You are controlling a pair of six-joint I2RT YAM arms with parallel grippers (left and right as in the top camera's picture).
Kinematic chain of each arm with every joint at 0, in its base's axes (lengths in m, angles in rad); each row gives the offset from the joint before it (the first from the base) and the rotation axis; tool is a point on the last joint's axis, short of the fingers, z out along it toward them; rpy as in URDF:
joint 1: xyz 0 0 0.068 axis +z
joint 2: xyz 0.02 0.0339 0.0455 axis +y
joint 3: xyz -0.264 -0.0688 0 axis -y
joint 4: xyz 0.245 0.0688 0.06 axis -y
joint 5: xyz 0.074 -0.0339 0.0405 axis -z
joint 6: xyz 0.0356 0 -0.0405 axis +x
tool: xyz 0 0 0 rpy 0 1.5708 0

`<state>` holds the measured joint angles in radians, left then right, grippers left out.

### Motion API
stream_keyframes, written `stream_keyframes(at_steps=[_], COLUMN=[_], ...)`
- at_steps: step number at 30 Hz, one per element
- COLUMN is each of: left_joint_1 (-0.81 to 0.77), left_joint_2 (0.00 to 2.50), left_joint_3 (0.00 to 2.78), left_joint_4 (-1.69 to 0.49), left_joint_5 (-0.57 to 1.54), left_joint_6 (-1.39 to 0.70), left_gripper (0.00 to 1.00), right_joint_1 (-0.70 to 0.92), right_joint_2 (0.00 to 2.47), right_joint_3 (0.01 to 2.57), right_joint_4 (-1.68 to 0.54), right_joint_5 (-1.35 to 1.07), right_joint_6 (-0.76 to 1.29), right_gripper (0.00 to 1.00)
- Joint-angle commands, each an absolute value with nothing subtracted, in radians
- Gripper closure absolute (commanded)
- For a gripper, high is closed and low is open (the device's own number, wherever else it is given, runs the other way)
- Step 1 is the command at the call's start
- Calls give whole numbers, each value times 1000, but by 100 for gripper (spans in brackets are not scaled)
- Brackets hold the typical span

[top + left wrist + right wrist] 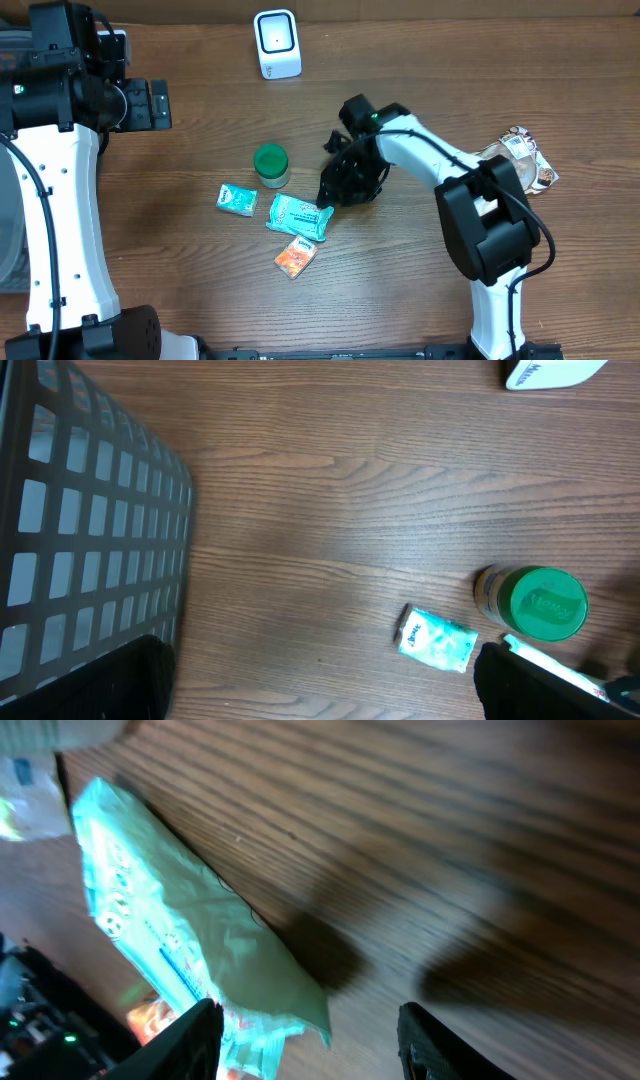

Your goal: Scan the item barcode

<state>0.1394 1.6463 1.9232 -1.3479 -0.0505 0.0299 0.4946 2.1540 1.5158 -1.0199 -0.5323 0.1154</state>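
Note:
A teal wipes pack (297, 217) lies flat on the wooden table; no barcode shows on it. My right gripper (330, 193) hangs low over its right end. In the right wrist view the pack (190, 930) reaches in from the left, its corner lying between the spread fingers of the right gripper (310, 1045), which is about to close on it. The white scanner (277, 44) stands at the far edge. My left gripper (150, 105) is far to the left, wide open with nothing in it (310, 690).
A green-lidded jar (271, 165), a small teal packet (237, 199) and an orange packet (295, 257) lie around the wipes pack. A snack bag (520, 158) sits at the right. A grey mesh basket (90, 510) stands by the left arm.

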Motion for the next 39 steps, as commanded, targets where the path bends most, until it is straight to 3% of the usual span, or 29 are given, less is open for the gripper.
stream_keyframes(at_steps=[1, 7, 18, 32, 34, 36, 37, 39], left_joint_1=[144, 144, 144, 144, 144, 144, 144, 144], left_joint_2=[1651, 1651, 1651, 1651, 1651, 1651, 1651, 1651], left_joint_3=[1924, 1924, 1924, 1924, 1924, 1924, 1924, 1924], left_joint_4=[-1349, -1349, -1349, -1349, -1349, -1349, -1349, -1349], left_joint_5=[-59, -59, -59, -59, -59, -59, -59, -59], left_joint_6=[46, 46, 46, 46, 46, 46, 46, 46], left_gripper=[0, 0, 0, 1, 0, 0, 0, 0], right_joint_1=[536, 560, 549, 659, 668, 668, 668, 668], right_joint_2=[2157, 2157, 2154, 2152, 2157, 2157, 2157, 2157], right_joint_3=[1468, 1406, 1446, 1456, 1441, 1431, 1430, 1430], right_joint_4=[-978, -873, -872, -881, -865, -862, -862, -857], right_joint_5=[-529, -538, -630, -365, -320, -315, -315, -315], right_joint_6=[89, 131, 125, 198, 237, 242, 251, 259], right_gripper=[46, 46, 47, 36, 42, 55, 71, 89])
